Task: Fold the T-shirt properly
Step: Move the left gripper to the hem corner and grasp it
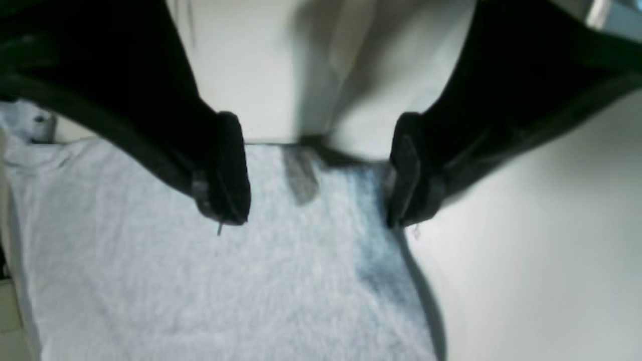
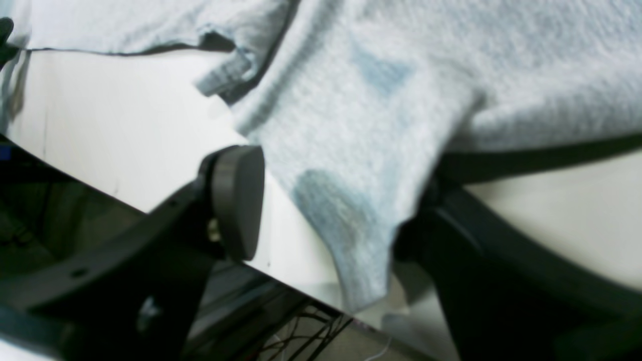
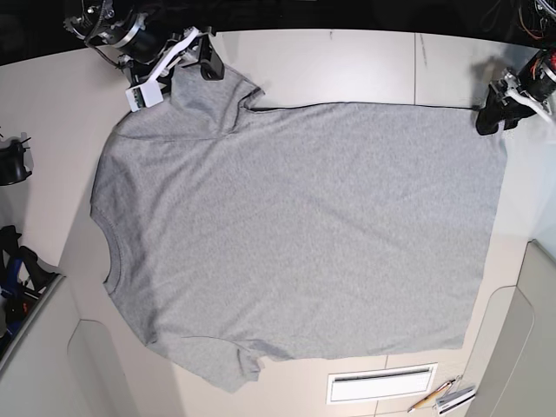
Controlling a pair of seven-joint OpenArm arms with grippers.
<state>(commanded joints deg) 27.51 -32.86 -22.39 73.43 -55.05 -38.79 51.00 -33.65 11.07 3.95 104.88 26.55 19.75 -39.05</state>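
Note:
The heather-grey T-shirt point(image 3: 295, 226) lies spread flat on the white table, plain side up, with its neck at the left and its hem at the right. My right gripper point(image 3: 193, 69) is at the far-left sleeve. In the right wrist view the right gripper point(image 2: 331, 215) is open. The sleeve point(image 2: 351, 150) hangs between the jaws and drapes over one finger. My left gripper point(image 3: 489, 117) is at the shirt's far-right hem corner. In the left wrist view the left gripper point(image 1: 316, 210) is open just above that corner point(image 1: 351, 200).
A slotted vent point(image 3: 380, 383) and some pens point(image 3: 443, 398) are at the table's near edge. A black fixture point(image 3: 12, 162) stands at the left. The table's far edge point(image 2: 321, 296) runs right under the right gripper.

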